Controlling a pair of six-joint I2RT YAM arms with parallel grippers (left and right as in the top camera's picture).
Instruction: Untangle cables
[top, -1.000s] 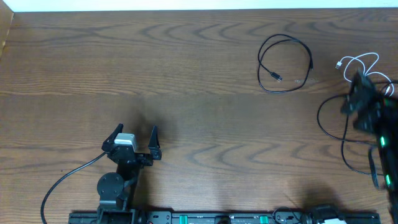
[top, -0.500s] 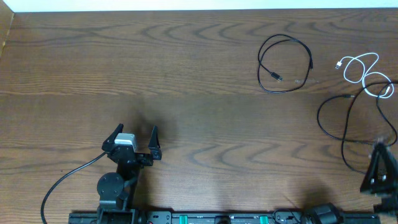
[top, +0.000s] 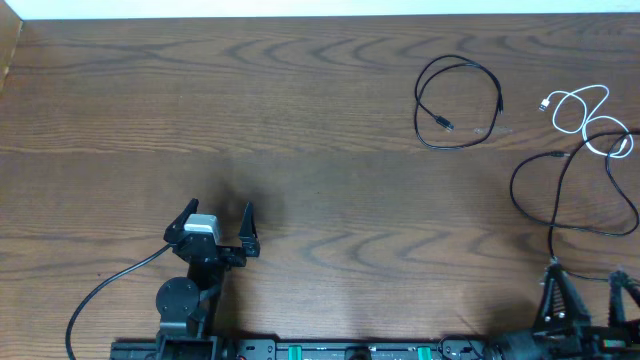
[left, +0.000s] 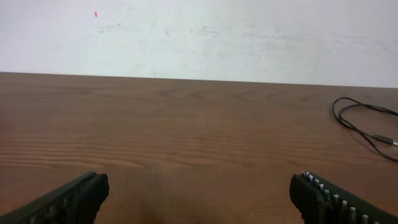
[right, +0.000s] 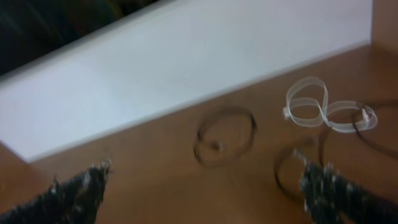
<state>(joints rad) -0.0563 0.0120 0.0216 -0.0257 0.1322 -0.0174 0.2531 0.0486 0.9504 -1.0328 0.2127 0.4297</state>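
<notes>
Three cables lie at the table's right. A black cable (top: 459, 102) is coiled in a loop, also in the right wrist view (right: 225, 135) and left wrist view (left: 364, 122). A white cable (top: 585, 117) lies in loops near the right edge (right: 320, 109). A second black cable (top: 565, 205) sprawls in big loops below it, its top crossing the white one. My left gripper (top: 215, 228) is open and empty at the front left (left: 199, 198). My right gripper (top: 585, 300) is open and empty at the front right, just below the sprawled cable (right: 205, 190).
A thicker black cord (top: 105, 295) runs from the left gripper. The table's back edge meets a white wall (left: 199, 31). A wooden side wall (top: 8, 55) stands at the far left.
My right arm has pulled back from the white cable at the right edge to the table's front right corner. The white cable now lies uncovered. The left arm has not moved.
</notes>
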